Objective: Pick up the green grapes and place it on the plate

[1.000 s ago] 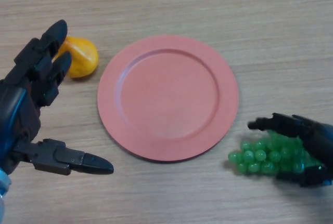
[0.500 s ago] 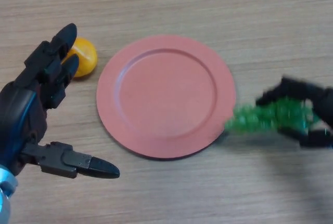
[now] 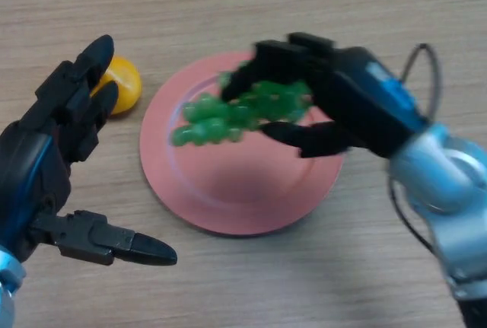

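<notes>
Green grapes [image 3: 236, 111] are in the grasp of my right hand [image 3: 335, 103], above the pink plate [image 3: 228, 199]. I read the hand as closed on the bunch: the upper fingers [image 3: 278, 58] curl over the top of the cluster and the thumb [image 3: 304, 136] reaches under its lower right side. The bunch sticks out of the hand toward the left, and its free end lies over the upper left part of the plate's well. From the head view I cannot tell whether the grapes touch the plate surface or are held clear of it.

My right arm enters from the right edge and crosses the plate's right rim, covering that part of it. The plate sits flat on the wooden table [image 3: 304, 1], near the centre of the view.

My left hand [image 3: 46, 168] shows at the left side, well apart from the grapes. Its fingers are extended and spread, with the thumb pointing right along the table below the plate's lower left rim. It holds nothing.

Behind the left hand's upper fingertips I see a yellow fruit [image 3: 124, 84], partly hidden by them. It rests on the table just beside the plate's upper left rim, without touching it.
</notes>
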You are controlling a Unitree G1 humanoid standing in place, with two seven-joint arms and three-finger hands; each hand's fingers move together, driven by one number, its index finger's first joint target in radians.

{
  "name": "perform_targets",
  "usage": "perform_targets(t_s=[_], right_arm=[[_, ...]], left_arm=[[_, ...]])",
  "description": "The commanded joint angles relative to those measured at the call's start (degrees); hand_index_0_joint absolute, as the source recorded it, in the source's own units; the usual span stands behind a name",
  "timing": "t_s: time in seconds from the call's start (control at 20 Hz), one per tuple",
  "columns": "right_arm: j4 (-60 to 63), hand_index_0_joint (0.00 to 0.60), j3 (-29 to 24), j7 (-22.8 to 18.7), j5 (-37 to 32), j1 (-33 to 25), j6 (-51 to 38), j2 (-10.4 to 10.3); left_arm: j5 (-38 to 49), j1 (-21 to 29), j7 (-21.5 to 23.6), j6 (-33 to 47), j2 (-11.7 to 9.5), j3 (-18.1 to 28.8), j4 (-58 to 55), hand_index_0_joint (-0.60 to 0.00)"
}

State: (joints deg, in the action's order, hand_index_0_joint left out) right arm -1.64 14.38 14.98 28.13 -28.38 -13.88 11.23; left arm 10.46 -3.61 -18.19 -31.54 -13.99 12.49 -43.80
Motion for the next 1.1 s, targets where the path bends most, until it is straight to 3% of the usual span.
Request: perform_targets(t_s=[0.05, 0.15, 0.3, 0.45, 0.65, 0.7, 0.9, 1.05, 1.1], right_arm=[[-1.88, 0.6, -1.77, -8.66, 0.51, -2.99, 0.14, -0.23], [-1.59, 0.4, -1.28, -10.43, 1.25, -3.06, 0.88, -0.28], [-2.6, 0.006, 0.43, -11.4, 1.11, -3.62, 3.76, -0.34], [-4.44, 0.0, 0.03, -11.18, -1.7, -2.57, 5.64, -0.34], [-10.58, 0.0, -3.33, -7.21, -6.43, 1.15, 9.78, -0.34], [-15.55, 0.0, -4.28, -4.87, -10.56, 3.83, 14.96, -0.34], [-29.65, 0.0, -8.33, -1.79, -19.42, 10.7, 27.38, -0.34], [-36.72, 0.0, -11.89, -2.1, -24.85, 14.73, 32.6, 0.11], [-38.44, 0.0, -13.09, -2.09, -26.55, 16.24, 33.05, 1.18]], left_arm=[[3.35, -0.11, -0.48, 5.85, -1.13, 4.99, -4.03, 0.0], [3.81, -0.25, -0.55, 5.31, -1.22, 5.52, -4.4, 0.0], [4.54, 0.09, -0.44, 2.58, -1.7, 6.82, -5.39, 0.0], [4.75, 1.72, 0.41, 2.21, -2.21, 7.17, -5.85, 0.0], [4.21, 2.03, 1.29, 2.65, -2.27, 6.18, -5.68, 0.0], [3.82, 2.16, 1.63, 2.59, -2.28, 5.64, -5.67, 0.0], [2.76, 3.72, 2.69, 0.17, -2.79, 3.57, -6.75, 0.0], [1.98, 5.12, 2.53, 0.14, -3.39, 3.23, -6.14, 0.0], [0.71, 5.36, 3.13, 3.26, -2.98, 2.35, -4.77, 0.0]])
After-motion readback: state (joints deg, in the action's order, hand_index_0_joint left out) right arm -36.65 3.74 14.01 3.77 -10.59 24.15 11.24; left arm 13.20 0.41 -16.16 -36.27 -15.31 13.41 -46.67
